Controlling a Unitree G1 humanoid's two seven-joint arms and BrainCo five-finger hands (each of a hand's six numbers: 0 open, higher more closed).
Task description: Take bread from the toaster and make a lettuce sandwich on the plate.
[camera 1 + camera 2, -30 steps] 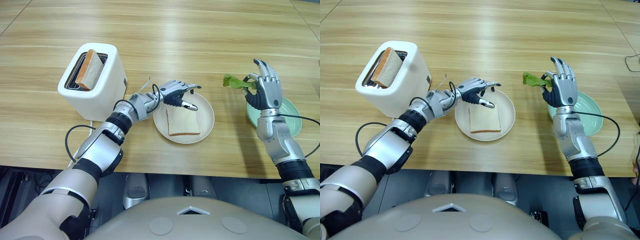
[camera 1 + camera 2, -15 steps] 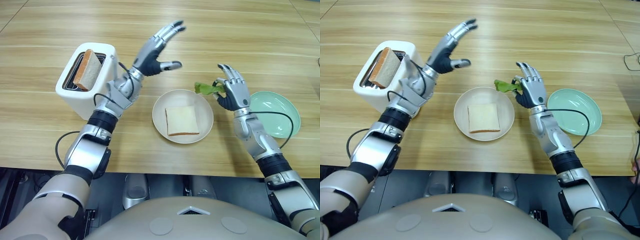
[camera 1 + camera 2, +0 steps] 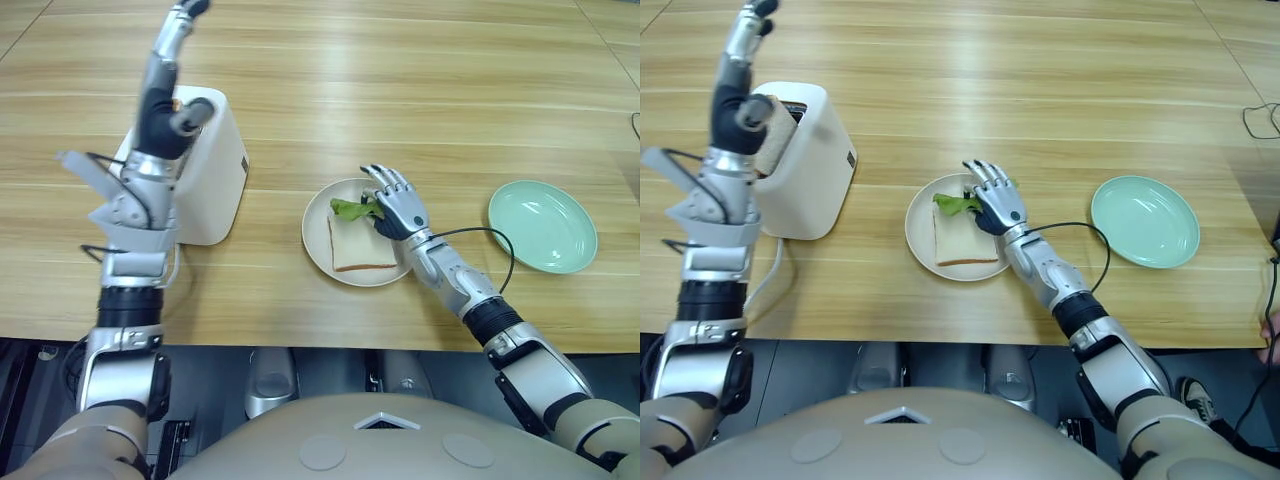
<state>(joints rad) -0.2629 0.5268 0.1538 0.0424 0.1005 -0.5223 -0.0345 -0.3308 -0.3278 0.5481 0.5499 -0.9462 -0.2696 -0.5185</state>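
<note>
1. Furthest left, the left hand (image 3: pixel 163 95) is raised above the toaster (image 3: pixel 215 170) with its fingers stretched upward, holding nothing.
2. One toaster stands near the table's (image 3: pixel 420 80) left side, with one slice of bread (image 3: pixel 773 148) standing in its slot, partly hidden by the hand.
3. A strip of bare table separates the toaster from the beige plate (image 3: pixel 315 235).
4. One slice (image 3: pixel 358 250) lies flat on that plate, which sits near the table's front edge.
5. One lettuce leaf (image 3: pixel 350 209) rests at the slice's far edge, its right end pinched by the right hand (image 3: pixel 395 205) over the plate's far right part.
6. A green plate (image 3: pixel 543 225) sits well apart on the right, making two plates and two slices in all.
7. Wide bare table lies beyond everything.
</note>
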